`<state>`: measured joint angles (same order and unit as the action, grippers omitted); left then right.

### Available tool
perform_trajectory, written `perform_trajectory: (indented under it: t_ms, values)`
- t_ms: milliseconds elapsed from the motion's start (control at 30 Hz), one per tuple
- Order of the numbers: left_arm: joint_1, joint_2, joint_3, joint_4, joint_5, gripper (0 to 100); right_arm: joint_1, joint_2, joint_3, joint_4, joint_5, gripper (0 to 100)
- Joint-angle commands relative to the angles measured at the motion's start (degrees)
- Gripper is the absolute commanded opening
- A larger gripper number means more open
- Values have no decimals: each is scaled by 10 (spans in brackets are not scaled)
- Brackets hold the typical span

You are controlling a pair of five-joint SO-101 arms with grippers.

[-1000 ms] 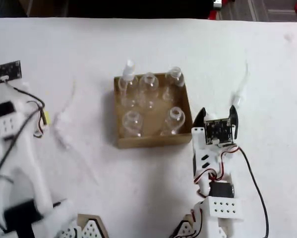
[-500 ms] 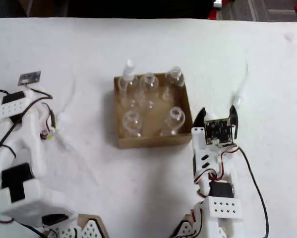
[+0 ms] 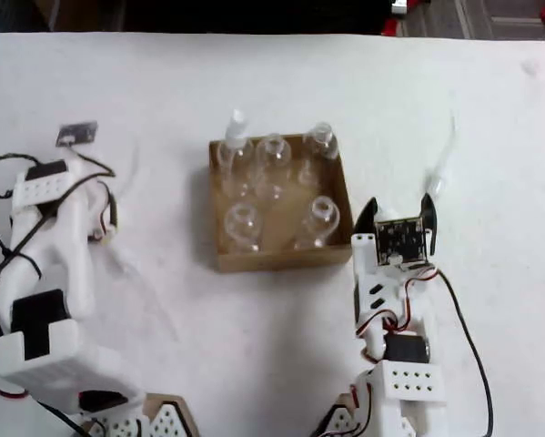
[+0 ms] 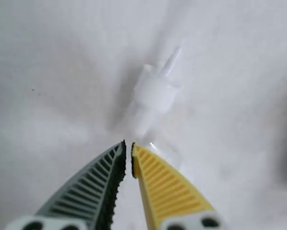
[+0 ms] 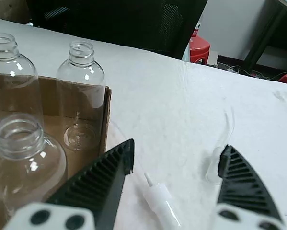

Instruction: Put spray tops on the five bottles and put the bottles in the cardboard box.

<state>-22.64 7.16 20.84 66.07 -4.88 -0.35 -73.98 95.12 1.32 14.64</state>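
1. Jaws pressed together, the left gripper (image 4: pixel 129 146) points at a white spray top (image 4: pixel 155 93) lying close to its tips on the white table (image 3: pixel 254 73), left of the cardboard box (image 3: pixel 281 259).
2. Jaws spread wide, the right gripper (image 5: pixel 177 148) sits just beside the box's right wall, with a second spray top (image 5: pixel 158 199) lying on the table between its fingers.
3. Five clear bottles (image 3: pixel 273 164) stand upright inside the box. The capped bottle (image 3: pixel 233 146) is at the far left corner, and the other four necks are bare.
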Motion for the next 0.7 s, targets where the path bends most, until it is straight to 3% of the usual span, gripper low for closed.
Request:
perform_trajectory:
  t_ms: [0, 133, 267, 467, 667]
  values:
    - [6, -66, -86, -14, -4, 21, -7, 0, -2, -13, 8, 261]
    - [10, -50, -133, -91, -4, 21, -7, 0, -2, -13, 8, 261]
    - [24, 60, -185, -177, 5, 21, -7, 0, -2, -13, 8, 261]
    - [70, 233, -372, -147, 60, 21, -7, 0, -2, -14, 8, 261]
    - [109, 369, -534, -49, 64, 21, -7, 0, -2, -14, 8, 261]
